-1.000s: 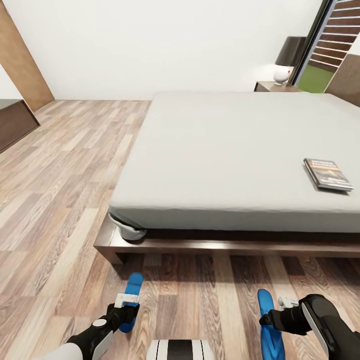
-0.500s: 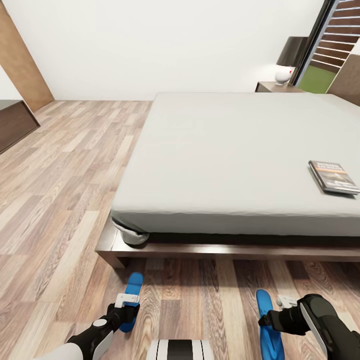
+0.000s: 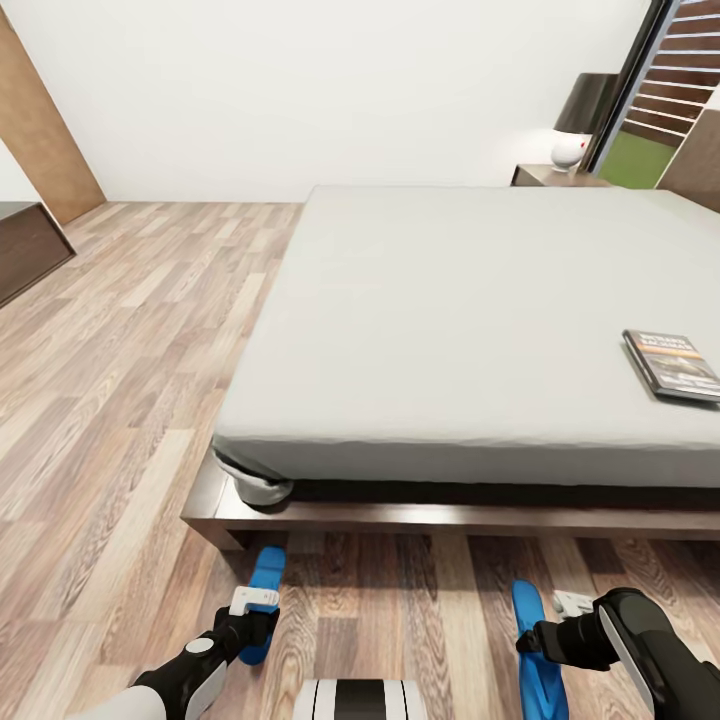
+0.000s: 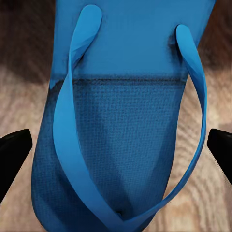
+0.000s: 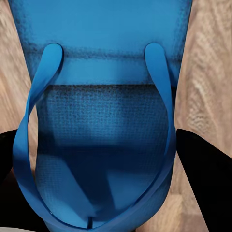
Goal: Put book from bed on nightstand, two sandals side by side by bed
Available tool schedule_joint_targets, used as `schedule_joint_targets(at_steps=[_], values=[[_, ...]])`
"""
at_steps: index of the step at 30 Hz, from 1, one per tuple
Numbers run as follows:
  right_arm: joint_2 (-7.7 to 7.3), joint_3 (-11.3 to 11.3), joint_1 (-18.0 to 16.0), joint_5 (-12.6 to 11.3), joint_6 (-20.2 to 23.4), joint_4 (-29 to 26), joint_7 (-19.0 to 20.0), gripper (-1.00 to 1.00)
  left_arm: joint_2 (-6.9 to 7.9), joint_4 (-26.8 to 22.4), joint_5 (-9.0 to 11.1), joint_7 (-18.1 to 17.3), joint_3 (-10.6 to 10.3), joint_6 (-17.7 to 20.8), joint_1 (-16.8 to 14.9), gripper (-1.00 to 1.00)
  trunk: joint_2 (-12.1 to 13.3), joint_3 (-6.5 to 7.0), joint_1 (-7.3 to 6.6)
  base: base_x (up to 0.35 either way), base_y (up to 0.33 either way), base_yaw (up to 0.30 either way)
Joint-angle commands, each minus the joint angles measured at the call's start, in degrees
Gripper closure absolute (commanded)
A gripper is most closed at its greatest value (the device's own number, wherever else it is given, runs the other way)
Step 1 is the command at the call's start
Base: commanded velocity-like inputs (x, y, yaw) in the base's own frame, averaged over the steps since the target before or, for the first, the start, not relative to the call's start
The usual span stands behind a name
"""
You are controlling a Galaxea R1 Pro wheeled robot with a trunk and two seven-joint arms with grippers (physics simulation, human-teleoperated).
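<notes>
Sandals ride low above the plank floor (image 3: pixel 120 400): left gripper (image 3: pixel 250 625) grips one sandal (image 3: pixel 265 590), right gripper (image 3: pixel 545 640) grips the other sandal (image 3: pixel 535 660). The book (image 3: pixel 672 366) lies on the bed (image 3: pixel 450 320).

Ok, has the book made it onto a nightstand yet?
No, the book lies on the bed's grey mattress, far from the nightstand.

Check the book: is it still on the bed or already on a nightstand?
On the bed: the book lies flat, closed, near the mattress's right edge; the nightstand holds a lamp.
</notes>
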Motion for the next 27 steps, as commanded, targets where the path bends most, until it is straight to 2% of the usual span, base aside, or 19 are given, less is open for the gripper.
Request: schedule_joint_targets(at_steps=[1, 27], values=[[0.01, -0.1, 0.0, 0.2, 0.2, 0.0, 0.3, 1.00, 0.02, 0.0, 0.5, 0.1, -0.4, -0.2, 0.0, 1.00, 0.0, -0.04, 0.00, 0.060, -0.001, 0.000], [0.01, 0.0, 0.0, 0.2, 0.2, -0.1, 0.3, 1.00, 0.01, 0.0, 0.5, 0.1, -0.4, -0.2, 0.0, 1.00, 0.0, -0.04, 0.00, 0.007, 0.000, 0.000]])
